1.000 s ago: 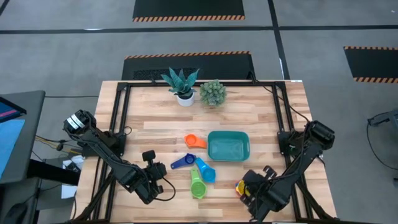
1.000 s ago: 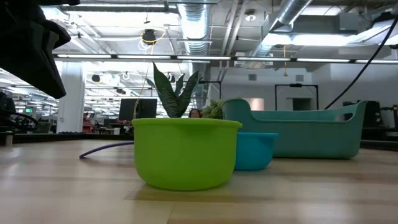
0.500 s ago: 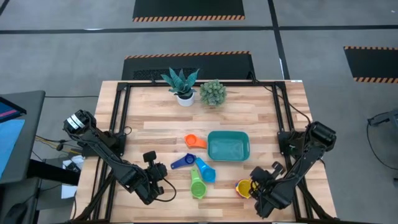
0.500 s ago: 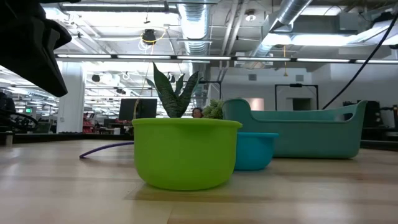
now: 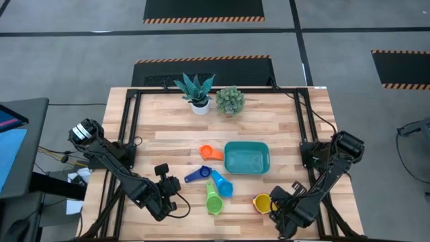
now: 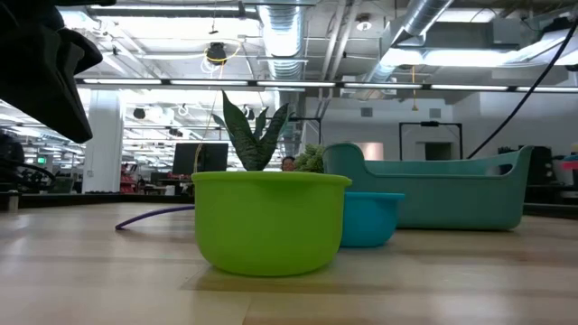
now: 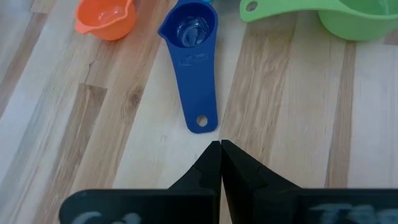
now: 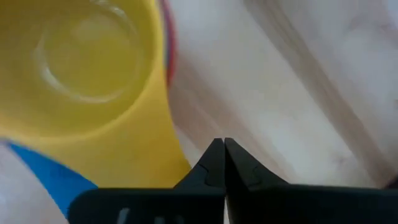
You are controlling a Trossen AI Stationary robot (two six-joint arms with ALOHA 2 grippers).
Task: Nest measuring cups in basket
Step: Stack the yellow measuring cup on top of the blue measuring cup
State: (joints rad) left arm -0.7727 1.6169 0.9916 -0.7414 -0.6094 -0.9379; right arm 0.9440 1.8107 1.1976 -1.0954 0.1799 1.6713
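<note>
The teal basket [image 5: 246, 157] sits right of the table's middle. Left of it and toward the near edge lie the orange cup [image 5: 209, 152], dark blue cup [image 5: 195, 175], light blue cup [image 5: 222, 185] and green cup [image 5: 213, 200]. The yellow cup [image 5: 262, 202] stands near the near edge, with a red rim [image 8: 168, 43] and a blue strip [image 8: 50, 177] showing under it. My left gripper [image 7: 221, 144] is shut, just short of the dark blue cup's handle end [image 7: 200, 121]. My right gripper [image 8: 222, 143] is shut beside the yellow cup's handle [image 8: 152, 152]. My right gripper has its shut fingertips [image 8: 211, 155] right beside the edge of the yellow cup's handle, on the side toward the table's right edge. Whether they touch the handle, I cannot tell. The yellow cup rests upright on what lies under it.
Two potted plants [image 5: 196, 91] [image 5: 230, 99] stand at the far edge. Black frame rails run along the table's left [image 5: 124, 134] and right [image 5: 306, 128] sides. Bare wood [image 5: 161, 138] lies left of the cups. In the low view the green cup [image 6: 271, 221] fills the foreground.
My right gripper has drawn back from over the yellow cup toward the table's right edge, and the yellow cup's bowl now shows in the high view.
</note>
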